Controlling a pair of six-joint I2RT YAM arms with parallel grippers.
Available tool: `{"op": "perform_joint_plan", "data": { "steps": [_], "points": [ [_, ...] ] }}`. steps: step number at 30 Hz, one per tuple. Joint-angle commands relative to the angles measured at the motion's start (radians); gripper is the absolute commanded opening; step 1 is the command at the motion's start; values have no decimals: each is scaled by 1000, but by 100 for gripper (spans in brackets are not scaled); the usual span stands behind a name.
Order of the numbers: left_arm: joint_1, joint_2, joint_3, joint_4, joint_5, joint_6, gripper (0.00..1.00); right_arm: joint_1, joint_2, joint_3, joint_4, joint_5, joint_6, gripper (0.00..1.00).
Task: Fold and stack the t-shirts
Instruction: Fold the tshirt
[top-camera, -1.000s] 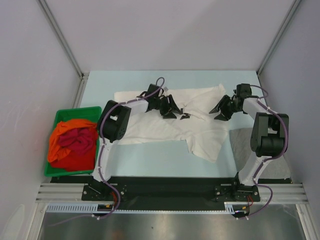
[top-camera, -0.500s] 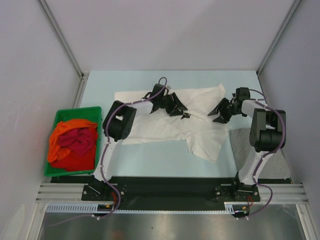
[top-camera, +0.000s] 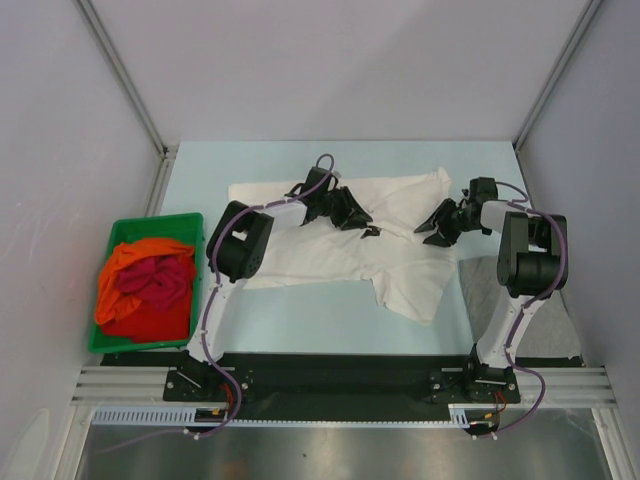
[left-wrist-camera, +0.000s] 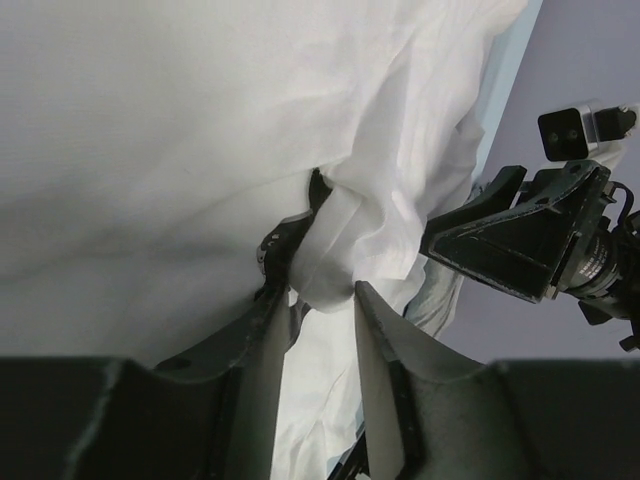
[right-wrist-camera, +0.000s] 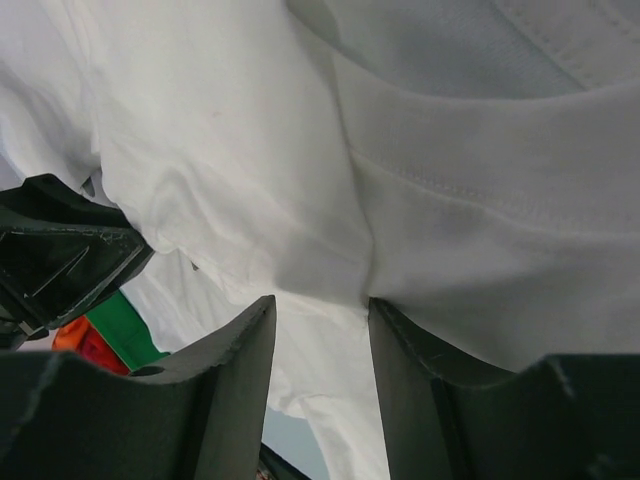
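So the white t-shirt (top-camera: 345, 240) is spread flat mid-table. Left gripper (left-wrist-camera: 320, 300) sits on its middle with a bunched fold between both closing fingers. Right gripper (right-wrist-camera: 320, 310) is at the shirt's 3 o'clock edge, fingers parted around a seam ridge, grip unclear. Orange and dark red shirts (top-camera: 150, 285) are piled in the green bin (top-camera: 120, 232) at 9 o'clock.

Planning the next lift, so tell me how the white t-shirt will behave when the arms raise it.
The white t-shirt lies wrinkled and bunches between the left gripper's fingers, so it is probably floppy and will sag. It looks thin, so likely light. One corner drapes toward the near edge, so it may trail when lifted.
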Motion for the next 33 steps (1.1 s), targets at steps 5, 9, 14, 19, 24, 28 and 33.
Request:
{"op": "perform_joint_plan", "data": {
  "steps": [5,9,14,19,24,28,33],
  "points": [
    [-4,7,59,-31,-34,20,27,7,39,33,42,-31,23,32],
    [-7,-11,106,-99,-51,72,19,0,-10,44,-5,-27,35,8],
    [-7,-31,113,-157,-59,120,8,-25,-86,30,-54,-55,52,0],
    [-9,-30,111,-189,-59,137,8,-36,-156,-27,-74,-35,69,0],
    [-10,-27,105,-198,-54,145,9,-39,-198,-116,-74,1,91,0],
    [-10,-25,107,-207,-56,149,10,-37,-208,-163,-40,8,117,0],
    [-3,-60,130,-311,-63,250,30,-36,-182,-148,-48,14,100,17]
  ]
}}
